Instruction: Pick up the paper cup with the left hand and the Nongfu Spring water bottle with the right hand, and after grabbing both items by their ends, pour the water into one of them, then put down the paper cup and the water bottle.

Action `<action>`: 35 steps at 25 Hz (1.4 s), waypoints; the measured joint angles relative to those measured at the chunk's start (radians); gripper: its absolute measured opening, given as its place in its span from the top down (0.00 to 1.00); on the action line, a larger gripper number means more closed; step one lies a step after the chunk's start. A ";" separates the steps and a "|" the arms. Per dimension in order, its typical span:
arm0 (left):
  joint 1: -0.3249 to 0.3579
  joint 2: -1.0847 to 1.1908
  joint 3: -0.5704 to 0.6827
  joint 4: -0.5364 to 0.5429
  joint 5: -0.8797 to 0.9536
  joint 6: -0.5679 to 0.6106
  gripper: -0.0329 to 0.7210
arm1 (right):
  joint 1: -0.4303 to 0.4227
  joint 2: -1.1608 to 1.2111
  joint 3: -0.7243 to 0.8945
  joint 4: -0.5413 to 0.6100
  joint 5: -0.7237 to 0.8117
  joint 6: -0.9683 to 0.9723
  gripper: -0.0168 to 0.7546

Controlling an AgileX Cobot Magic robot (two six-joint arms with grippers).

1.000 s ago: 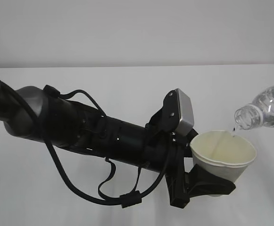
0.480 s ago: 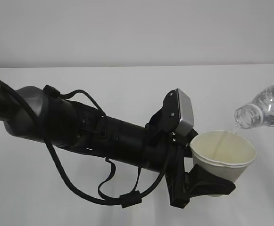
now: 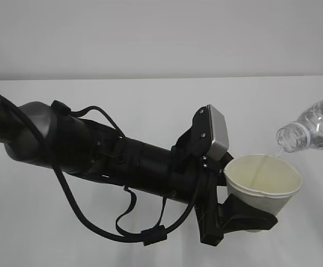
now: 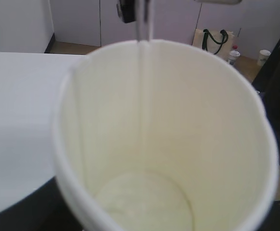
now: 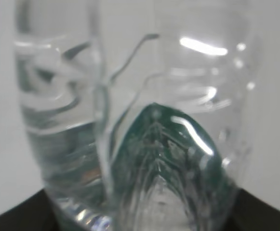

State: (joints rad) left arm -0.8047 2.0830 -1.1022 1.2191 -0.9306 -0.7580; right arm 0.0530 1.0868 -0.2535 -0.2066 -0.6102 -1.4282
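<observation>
The paper cup (image 3: 264, 183) is sitting upright in my left hand (image 3: 236, 214), fingers clamping its lower wall above the table (image 3: 150, 100). Water (image 4: 143, 96) is streaming into it from the tilted Nongfu Spring water bottle (image 3: 314, 130), which my right hand, barely visible, is apparently gripping by its base.

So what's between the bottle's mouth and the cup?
Only a thin stream of water, falling from the Nongfu Spring water bottle into the paper cup; the left wrist view shows it best.

left hand (image 3: 244, 214): bulky black arm, mid-frame | looping black cables | silver-grey box near black gripper
</observation>
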 joint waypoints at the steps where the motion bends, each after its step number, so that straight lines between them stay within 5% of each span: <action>1: 0.000 0.000 0.000 0.000 0.000 0.000 0.33 | 0.000 0.000 0.000 0.000 0.000 0.000 0.44; 35: 0.000 0.000 0.000 -0.003 0.002 0.000 0.33 | 0.000 0.000 0.000 0.000 -0.009 0.000 0.44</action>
State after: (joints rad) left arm -0.8047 2.0830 -1.1022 1.2165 -0.9289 -0.7580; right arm 0.0530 1.0868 -0.2535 -0.2066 -0.6191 -1.4282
